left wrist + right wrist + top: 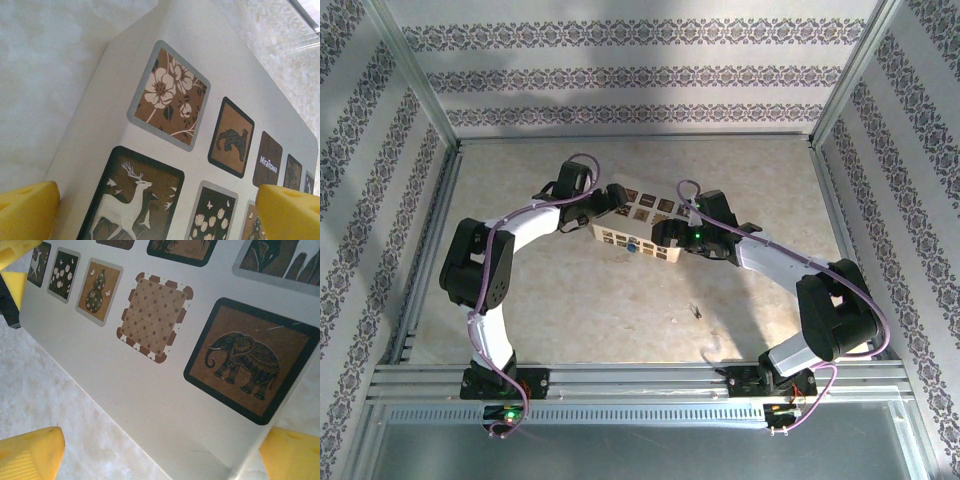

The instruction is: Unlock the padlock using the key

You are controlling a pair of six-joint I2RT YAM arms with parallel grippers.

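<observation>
Splayed wide astride cream tiled box (642,207): left end effector (157,212), right end effector (160,457); tiny blue padlock (633,245) at box front, thin silvery key (697,311) apart on worktop (610,300) (fetch that first)

One box (642,214), one padlock (633,245) and one key (697,311).

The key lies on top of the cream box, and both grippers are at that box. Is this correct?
No. The top external view shows the key on the table, apart from the cream box. The left gripper and right gripper are at that box.
</observation>
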